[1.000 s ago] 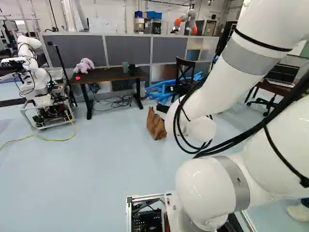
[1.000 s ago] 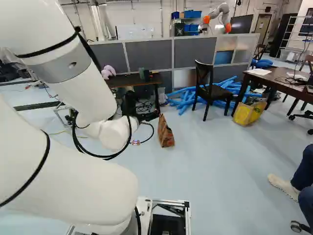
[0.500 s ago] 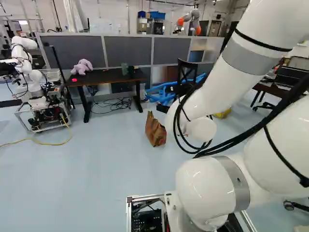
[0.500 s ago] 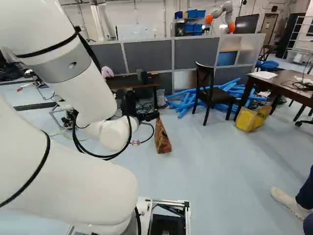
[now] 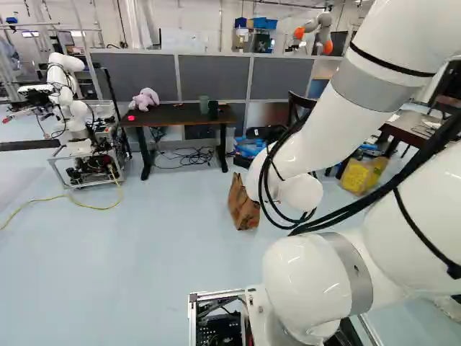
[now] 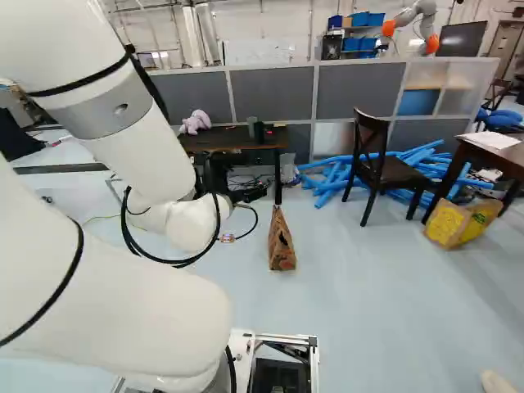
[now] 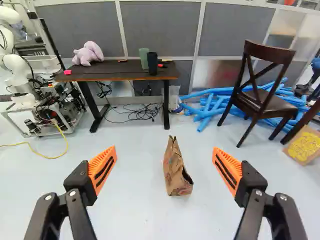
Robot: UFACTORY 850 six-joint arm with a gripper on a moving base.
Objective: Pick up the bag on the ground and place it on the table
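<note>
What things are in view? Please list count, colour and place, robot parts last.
Paper bag: one, brown, on floor before table
Table: one, dark, before partition
Plush toy: one, lilac, on table
Cups: two, green and black, on table
Tubes: many, blue, on floor
Chair: one, dark brown, before tubes
Desk: one, brown, at right of right base view
Second bag: one, yellow, beside desk
Partition: one, grey, behind table
Another robot: one, white, at left of left base view
Arm: one, white, in both base views
Pincer: one, black, open, at arm's end
</note>
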